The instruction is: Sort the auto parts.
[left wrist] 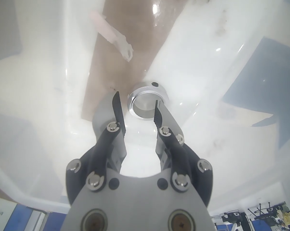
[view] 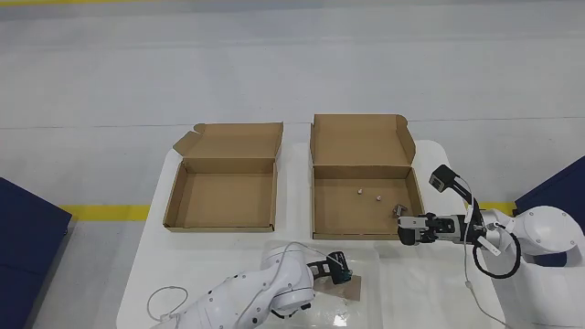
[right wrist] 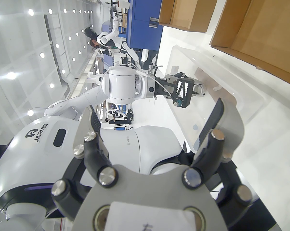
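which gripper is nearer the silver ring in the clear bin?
Left. The left gripper is open right at the silver ring inside the clear bin; the right gripper is open beside the right cardboard box, outside the bin.

silver ring (left wrist: pixel 147 102), white plastic clip (left wrist: pixel 113 37) apart in clear bin (left wrist: pixel 39 85)

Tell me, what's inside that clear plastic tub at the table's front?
A shiny metal ring sits by the open left gripper, plus a white plastic clip. A brown sheet shows too; inside or underneath, unclear. The gripper covers part of the tub floor.
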You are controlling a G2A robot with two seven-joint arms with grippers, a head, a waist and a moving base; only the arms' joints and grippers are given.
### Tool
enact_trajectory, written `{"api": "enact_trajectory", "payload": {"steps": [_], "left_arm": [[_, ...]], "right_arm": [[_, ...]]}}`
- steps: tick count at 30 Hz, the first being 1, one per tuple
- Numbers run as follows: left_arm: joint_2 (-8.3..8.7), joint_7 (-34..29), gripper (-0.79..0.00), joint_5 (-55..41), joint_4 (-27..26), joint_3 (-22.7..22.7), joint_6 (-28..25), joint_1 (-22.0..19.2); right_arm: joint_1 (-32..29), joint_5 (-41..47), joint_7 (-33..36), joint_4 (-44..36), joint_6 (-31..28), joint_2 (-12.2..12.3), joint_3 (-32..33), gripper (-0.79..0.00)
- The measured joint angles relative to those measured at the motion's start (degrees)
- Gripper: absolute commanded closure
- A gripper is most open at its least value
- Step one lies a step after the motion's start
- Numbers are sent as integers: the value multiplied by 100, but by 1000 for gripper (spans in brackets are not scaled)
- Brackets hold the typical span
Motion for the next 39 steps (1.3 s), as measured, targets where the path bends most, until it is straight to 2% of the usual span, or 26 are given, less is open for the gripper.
{"api": "enact_trajectory", "payload": {"steps": [4,12,20,31,37,39], "left_arm": [[-28,9,-332,5,61,10,-7,5],[-88,46,-339,-4,209,27,-46,-13],[-140,68,-246,11,304,37,-71,-18],[-179,37,-271,47,319,21,-97,6],[-222,67,-246,51,432,49,-125,7],[-237,71,-197,46,461,53,-130,1]], "right_arm": [[0,0,0,0,0,0,0,-785],[0,0,0,0,0,0,0,-785],[0,0,0,0,0,0,0,-785],[0,0,0,0,0,0,0,-785],[0,0,0,0,0,0,0,-785],[0,0,0,0,0,0,0,-785]]}}
